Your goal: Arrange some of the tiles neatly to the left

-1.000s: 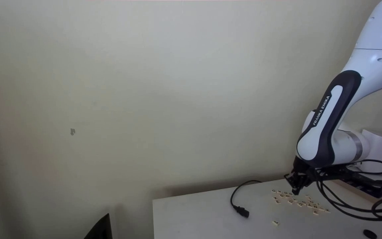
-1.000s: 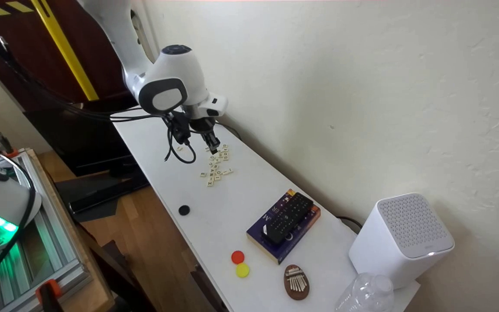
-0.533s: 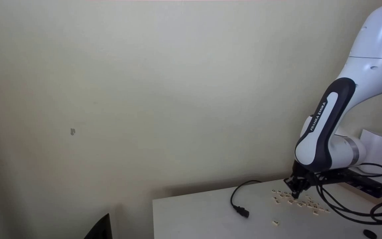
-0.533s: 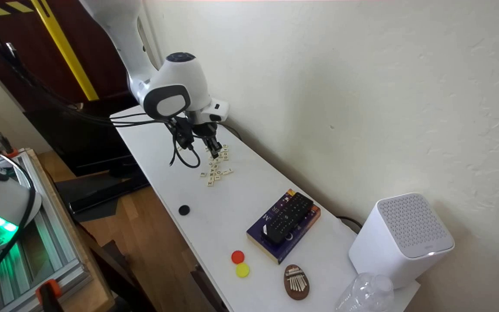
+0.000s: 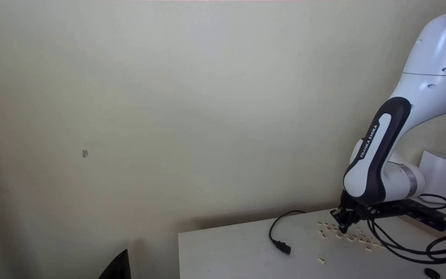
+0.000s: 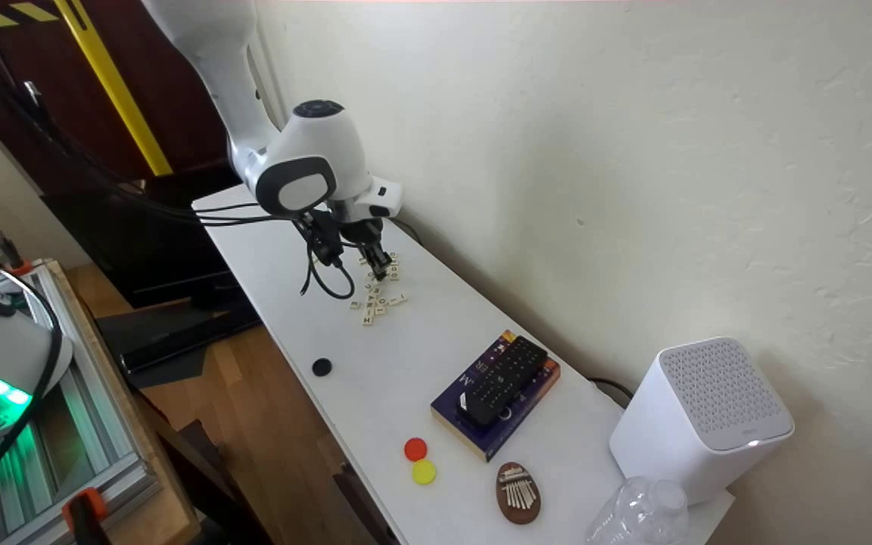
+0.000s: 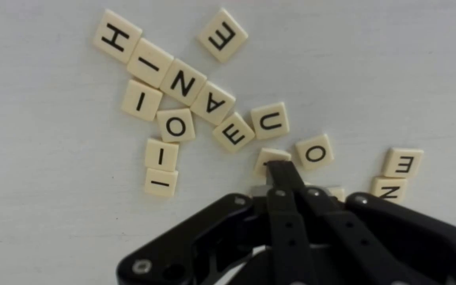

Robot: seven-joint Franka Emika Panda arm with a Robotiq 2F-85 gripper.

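Tiles (image 7: 175, 125) lie scattered on the white table (image 7: 46, 229): in the wrist view, a slanting row (image 7: 182, 82) far left, a pair (image 7: 403, 162) right. My fingers (image 7: 285, 176) are pressed together, pinching nothing visible, tips over a partly hidden tile (image 7: 274, 156); contact cannot be determined. Handling, as judged: light, stiff, smooth, unlikely to break, liable to skid and twist. Hold recommended: two opposite edges, low down; for pushing, one edge, squarely at its middle.
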